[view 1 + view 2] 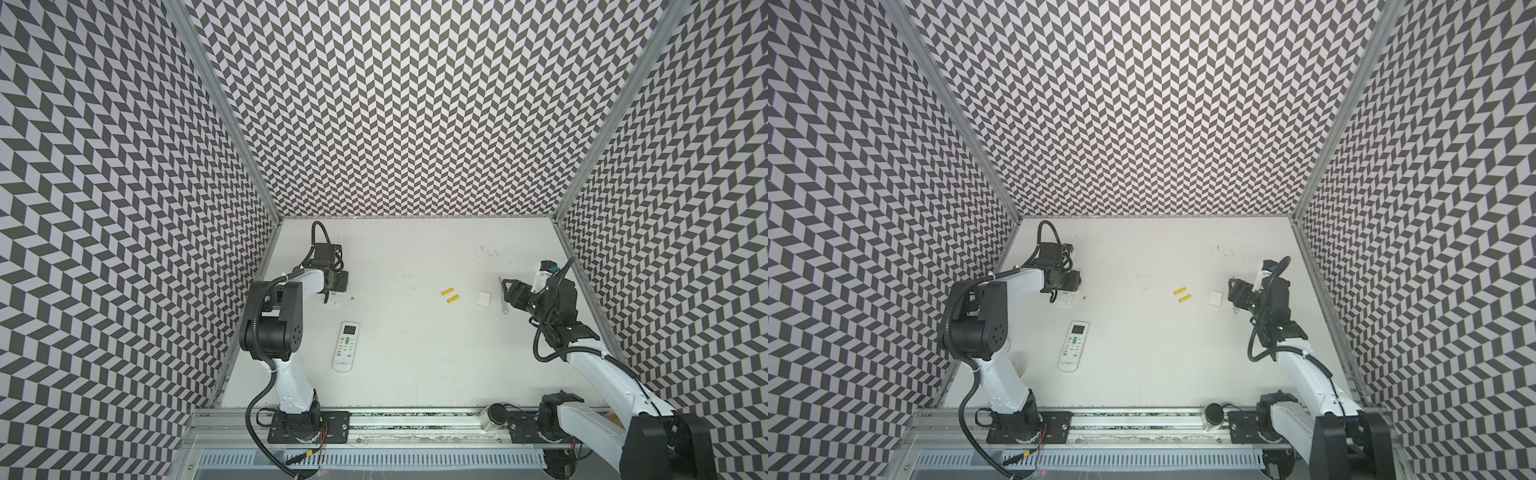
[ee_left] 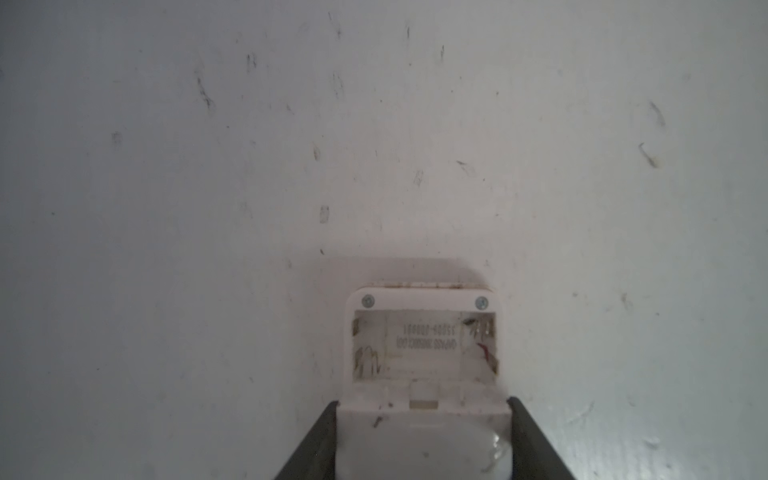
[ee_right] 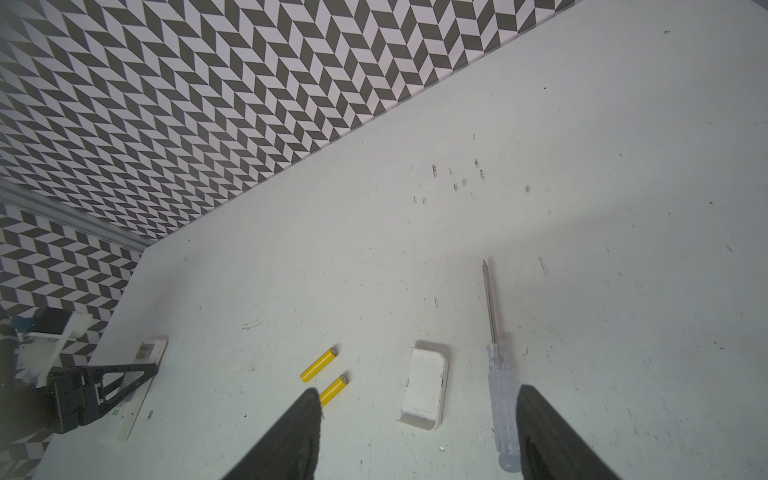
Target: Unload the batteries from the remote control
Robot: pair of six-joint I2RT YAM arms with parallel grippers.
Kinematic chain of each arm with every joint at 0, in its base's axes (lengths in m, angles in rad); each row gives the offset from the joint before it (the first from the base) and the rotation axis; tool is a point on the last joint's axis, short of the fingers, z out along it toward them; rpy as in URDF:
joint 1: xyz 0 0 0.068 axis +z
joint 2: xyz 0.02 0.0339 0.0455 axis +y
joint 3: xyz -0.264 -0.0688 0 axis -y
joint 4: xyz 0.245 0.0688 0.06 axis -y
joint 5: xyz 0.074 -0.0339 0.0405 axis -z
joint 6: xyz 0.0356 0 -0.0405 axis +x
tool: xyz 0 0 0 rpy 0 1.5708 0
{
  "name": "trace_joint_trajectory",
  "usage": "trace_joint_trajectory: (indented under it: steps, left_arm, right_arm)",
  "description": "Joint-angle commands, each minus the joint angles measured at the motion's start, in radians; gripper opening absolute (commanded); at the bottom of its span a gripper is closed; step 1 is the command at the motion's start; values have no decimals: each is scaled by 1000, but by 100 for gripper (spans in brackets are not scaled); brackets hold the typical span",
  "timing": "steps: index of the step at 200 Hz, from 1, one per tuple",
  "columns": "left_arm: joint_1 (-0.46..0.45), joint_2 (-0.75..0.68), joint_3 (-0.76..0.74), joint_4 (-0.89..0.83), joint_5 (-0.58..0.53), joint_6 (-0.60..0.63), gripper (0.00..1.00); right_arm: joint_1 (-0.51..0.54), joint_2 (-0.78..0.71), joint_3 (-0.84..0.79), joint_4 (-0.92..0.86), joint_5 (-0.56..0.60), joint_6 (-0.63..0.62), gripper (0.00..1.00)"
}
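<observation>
Display remote: laid flat toward the tabletop's front-left corner.
Right gripper: fingers held spread, nothing gripped; hung tilted over battery cover and screwdriver by the right edge, arm folded.
Batteries: two yellow, laid side by side mid-tabletop.
Left gripper: pointed down by the left edge, clamped on remote control, compartment uncovered.

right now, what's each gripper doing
left gripper: closed on the open-backed white remote
right gripper: open, holding nothing
</observation>
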Motion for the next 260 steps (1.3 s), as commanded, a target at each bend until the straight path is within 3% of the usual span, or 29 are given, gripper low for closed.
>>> trace_joint_trajectory:
  steps: [1, 60, 108, 159, 195, 236, 247, 260]
  left_arm:
    - [4, 16, 14, -24, 16, 1, 56]
    - [-8, -67, -9, -39, 47, 30, 88]
    - [-9, -294, -136, -36, 144, 81, 99]
    - [-84, -260, -107, -366, 207, 115, 100]
    - [-126, -334, -146, -370, 224, 127, 98]
    - [-106, -357, -164, -389, 205, 69, 96]
    - [-87, -385, -167, -390, 259, 86, 89]
    - [-82, -417, -167, -386, 210, 68, 86]
  right_arm:
    - [6, -5, -11, 44, 10, -2, 72]
    - [7, -13, -13, 47, -9, 4, 72]
    - [13, -10, 7, 25, -12, -1, 72]
    - [21, -20, -4, 32, -11, 9, 72]
    - [26, -28, 7, 10, 2, -4, 72]
    - [30, -55, -7, 6, 16, -8, 72]
    - [30, -61, 0, -5, 14, -6, 72]
    - [30, -68, -1, -4, 16, -13, 72]
